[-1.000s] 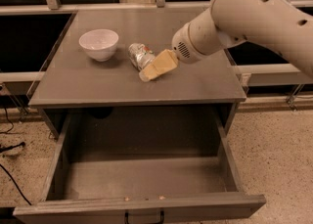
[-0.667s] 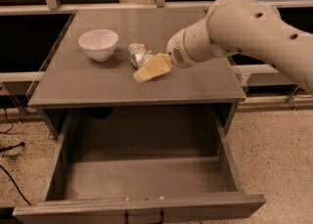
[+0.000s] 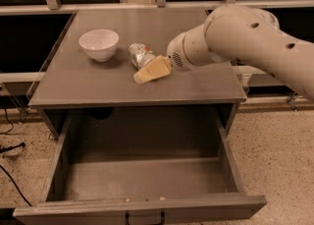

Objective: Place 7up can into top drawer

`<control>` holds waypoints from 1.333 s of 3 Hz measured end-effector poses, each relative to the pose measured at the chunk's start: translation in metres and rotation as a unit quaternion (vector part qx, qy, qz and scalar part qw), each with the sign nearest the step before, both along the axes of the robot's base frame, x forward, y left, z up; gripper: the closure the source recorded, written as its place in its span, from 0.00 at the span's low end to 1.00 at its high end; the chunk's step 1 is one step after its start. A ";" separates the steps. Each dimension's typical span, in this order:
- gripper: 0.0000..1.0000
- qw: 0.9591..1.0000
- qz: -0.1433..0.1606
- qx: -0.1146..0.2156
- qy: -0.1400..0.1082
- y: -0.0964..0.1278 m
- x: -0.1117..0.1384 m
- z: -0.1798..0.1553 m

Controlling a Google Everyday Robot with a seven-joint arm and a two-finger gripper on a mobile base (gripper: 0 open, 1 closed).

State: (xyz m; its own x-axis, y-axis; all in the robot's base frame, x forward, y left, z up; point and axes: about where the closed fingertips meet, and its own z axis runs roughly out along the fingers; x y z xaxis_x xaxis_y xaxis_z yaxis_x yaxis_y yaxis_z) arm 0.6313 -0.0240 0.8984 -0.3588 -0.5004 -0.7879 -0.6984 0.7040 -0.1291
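Here the gripper has edged left, beside the can; whether it grips cannot be told. Drawer open, awaiting can.

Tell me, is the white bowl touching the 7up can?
Apart. The camera view shows bare cabinet top between the bowl and the 7up can; the pincer sits at the can's near side.

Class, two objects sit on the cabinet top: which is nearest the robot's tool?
The dented 7up can: the tool is right beside it, at its near side, while the white bowl stands apart, farther left.
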 end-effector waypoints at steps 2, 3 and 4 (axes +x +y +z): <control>0.00 1.000 -0.021 -0.003 -0.011 0.006 0.015 -0.019; 0.00 1.000 -0.027 0.005 -0.014 0.013 0.028 -0.024; 0.00 0.999 -0.031 0.013 -0.013 0.021 0.040 -0.029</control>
State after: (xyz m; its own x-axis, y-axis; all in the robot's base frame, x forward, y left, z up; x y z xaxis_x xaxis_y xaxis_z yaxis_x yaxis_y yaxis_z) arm 0.6710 -0.0031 0.8693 -0.3670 -0.4565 -0.8105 -0.6498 0.7493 -0.1277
